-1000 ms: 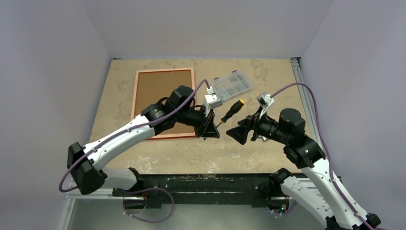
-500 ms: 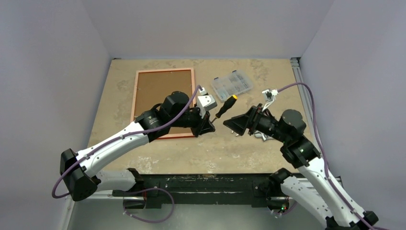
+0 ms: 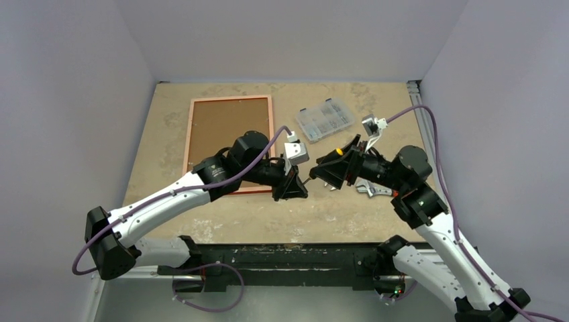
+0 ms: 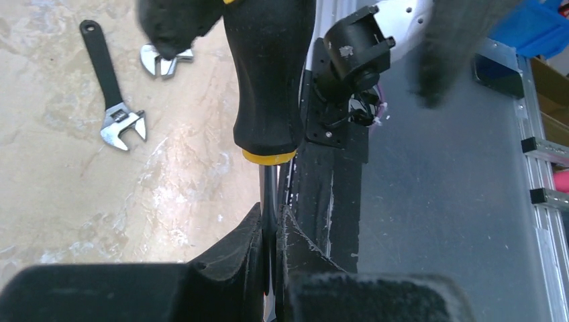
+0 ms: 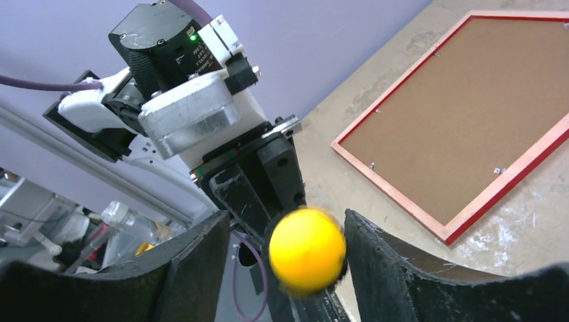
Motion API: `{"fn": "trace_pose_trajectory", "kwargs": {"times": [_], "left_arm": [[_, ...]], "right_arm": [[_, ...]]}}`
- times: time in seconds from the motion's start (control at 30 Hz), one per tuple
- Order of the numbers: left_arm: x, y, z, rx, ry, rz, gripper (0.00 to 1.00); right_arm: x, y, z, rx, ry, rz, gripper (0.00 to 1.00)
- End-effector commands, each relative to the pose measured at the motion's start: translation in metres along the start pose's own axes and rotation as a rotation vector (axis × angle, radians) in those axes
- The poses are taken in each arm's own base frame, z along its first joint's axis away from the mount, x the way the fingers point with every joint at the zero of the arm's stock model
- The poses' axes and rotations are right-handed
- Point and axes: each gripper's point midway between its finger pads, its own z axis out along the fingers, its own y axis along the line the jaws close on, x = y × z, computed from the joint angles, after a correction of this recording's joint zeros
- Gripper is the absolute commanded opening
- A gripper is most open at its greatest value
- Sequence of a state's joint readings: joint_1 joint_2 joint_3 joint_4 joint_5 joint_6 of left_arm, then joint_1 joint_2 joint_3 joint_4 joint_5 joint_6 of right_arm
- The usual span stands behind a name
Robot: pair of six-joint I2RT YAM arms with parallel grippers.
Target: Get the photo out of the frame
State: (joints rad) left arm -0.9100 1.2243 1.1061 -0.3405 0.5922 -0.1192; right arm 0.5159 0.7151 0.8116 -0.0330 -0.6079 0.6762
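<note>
The red frame (image 3: 271, 134) lies face down on the table's left half, with the photo's brown board back (image 3: 227, 137) showing inside it. Both also show in the right wrist view, the frame (image 5: 396, 193) and the board (image 5: 463, 121). My left gripper (image 3: 295, 186) is in the air right of the frame's near corner, shut on the metal shaft of a black screwdriver (image 3: 308, 179). In the left wrist view the jaws (image 4: 272, 213) pinch the shaft below the handle (image 4: 265, 80). My right gripper (image 3: 327, 172) is open, its fingers on either side of the handle's yellow end (image 5: 307, 249).
A clear plastic parts box (image 3: 325, 121) sits behind the grippers. An adjustable wrench (image 3: 372, 190) lies under the right wrist and also shows in the left wrist view (image 4: 111, 87). The photo's printed side is hidden.
My left gripper has stayed in place with the screwdriver. My right gripper has moved left, and its open fingers now stand round the screwdriver's handle.
</note>
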Motion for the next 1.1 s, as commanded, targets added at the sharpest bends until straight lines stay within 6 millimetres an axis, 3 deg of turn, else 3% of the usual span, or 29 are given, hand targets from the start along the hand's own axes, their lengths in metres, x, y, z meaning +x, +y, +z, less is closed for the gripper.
{"fn": "trace_pose_trajectory", "kwargs": {"times": [0.0,0.2,0.3,0.43,0.77,0.83,0.93,0.97,1.0,1.07], "left_arm": [[-0.023,-0.018,0.0,0.088,-0.064,0.079,0.0],[-0.024,-0.004,-0.001,-0.009,-0.066,0.084,0.0],[-0.026,0.014,-0.005,-0.127,-0.087,0.087,0.0],[-0.027,0.012,-0.004,-0.11,-0.092,0.087,0.0],[-0.026,0.002,-0.002,-0.051,-0.089,0.088,0.0],[-0.026,0.002,-0.002,-0.05,-0.089,0.086,0.0],[-0.028,0.006,-0.003,-0.083,-0.079,0.045,0.0],[-0.026,0.008,-0.005,-0.099,-0.057,0.018,0.02],[-0.03,0.011,-0.007,-0.115,-0.061,-0.001,0.13],[-0.036,0.02,-0.016,-0.174,-0.097,-0.064,0.44]], "right_arm": [[-0.016,0.024,0.001,-0.101,0.011,-0.112,0.59],[-0.013,0.01,0.002,-0.017,0.037,-0.107,0.55],[-0.016,-0.011,0.002,0.112,0.012,-0.026,0.62],[-0.02,-0.016,0.008,0.141,-0.034,0.058,0.61],[-0.015,-0.003,0.022,0.009,0.012,0.006,0.19],[-0.009,-0.006,0.023,0.009,0.033,0.004,0.0],[-0.006,-0.026,0.022,0.117,0.037,0.025,0.0],[-0.01,-0.037,0.021,0.19,0.016,0.031,0.0],[-0.013,-0.05,0.019,0.266,-0.009,0.044,0.0],[-0.02,-0.07,0.014,0.391,-0.053,0.06,0.0]]}}
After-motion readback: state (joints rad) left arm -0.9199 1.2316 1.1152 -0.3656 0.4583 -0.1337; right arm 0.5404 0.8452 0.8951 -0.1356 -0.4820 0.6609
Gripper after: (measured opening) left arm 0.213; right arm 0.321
